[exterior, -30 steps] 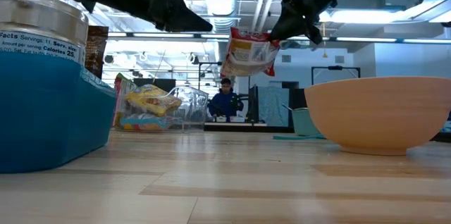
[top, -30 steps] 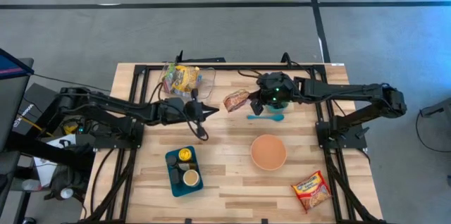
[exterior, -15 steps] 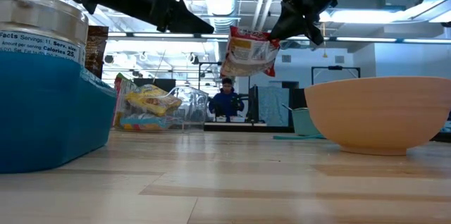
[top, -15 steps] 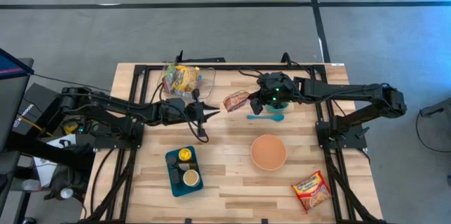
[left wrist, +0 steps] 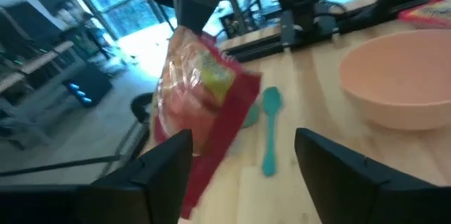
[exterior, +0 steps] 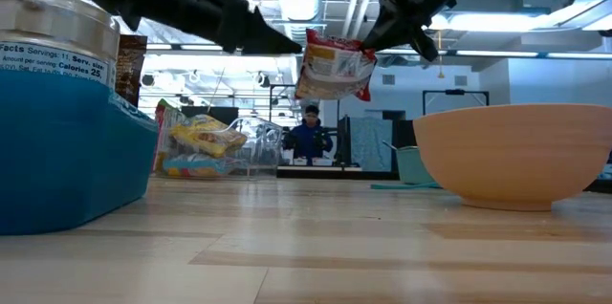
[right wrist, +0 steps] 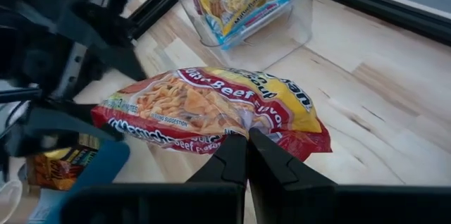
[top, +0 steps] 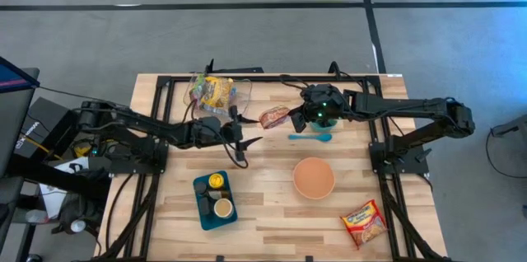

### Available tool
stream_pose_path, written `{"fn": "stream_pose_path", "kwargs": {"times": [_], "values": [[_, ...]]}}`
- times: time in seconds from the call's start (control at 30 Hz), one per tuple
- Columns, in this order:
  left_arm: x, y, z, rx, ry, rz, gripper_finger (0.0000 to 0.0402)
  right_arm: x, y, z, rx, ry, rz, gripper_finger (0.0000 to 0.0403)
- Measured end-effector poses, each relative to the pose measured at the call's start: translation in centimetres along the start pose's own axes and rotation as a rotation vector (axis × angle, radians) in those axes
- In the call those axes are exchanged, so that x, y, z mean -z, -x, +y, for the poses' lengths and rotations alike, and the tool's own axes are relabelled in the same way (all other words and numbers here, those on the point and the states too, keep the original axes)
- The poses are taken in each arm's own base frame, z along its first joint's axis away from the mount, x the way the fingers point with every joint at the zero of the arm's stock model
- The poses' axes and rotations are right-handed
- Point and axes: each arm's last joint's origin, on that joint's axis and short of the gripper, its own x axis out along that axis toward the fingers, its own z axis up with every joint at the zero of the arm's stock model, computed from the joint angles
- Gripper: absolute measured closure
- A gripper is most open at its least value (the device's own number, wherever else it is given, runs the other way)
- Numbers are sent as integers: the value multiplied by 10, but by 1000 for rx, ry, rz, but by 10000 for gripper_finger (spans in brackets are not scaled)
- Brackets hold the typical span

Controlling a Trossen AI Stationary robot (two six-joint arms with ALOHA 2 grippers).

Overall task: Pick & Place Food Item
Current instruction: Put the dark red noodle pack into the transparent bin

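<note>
So I've got the beef ramen packet [right wrist: 211,115] pinched by one edge in my right gripper [right wrist: 246,155], fingers clamped tight on the wrapper seam, and it's hanging in the air over the far middle of the table [top: 263,204]. My guess is it's light and crinkly, a stiff noodle block inside a slick plastic wrapper, so the block would crack if squeezed hard. The flat sealed edge is the safest place to hold; the glossy middle would probably slip.

My left gripper [top: 249,141] sits just beside the packet with its fingers spread apart, holding nothing.

The table is pale wooden slats. On it: a teal spoon [top: 310,138], an orange bowl [top: 314,178], a blue tray [top: 203,208] with cans, a clear bin [top: 216,92] of more noodle packs and another packet [top: 364,221] near the front. Workshop room behind, with a person far off.
</note>
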Motion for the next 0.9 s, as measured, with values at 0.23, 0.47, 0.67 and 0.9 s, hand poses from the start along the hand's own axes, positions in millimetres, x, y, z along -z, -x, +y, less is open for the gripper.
{"fn": "stream_pose_path", "kwargs": {"times": [0.23, 0.47, 0.67, 0.9], "values": [[3, -8, -1, -46, -4, -25, 148, 0, 0, 0, -7, -3, -2, 403], [3, -9, 3, -70, 10, -41, 154, 2, -7, 0, -10, -3, 27, 403], [2, -9, 3, -66, 13, -49, 156, 6, -20, 0, -3, -15, 48, 403], [4, -9, 2, -57, 9, -36, 156, 5, -22, -1, 1, -18, 46, 403]]}}
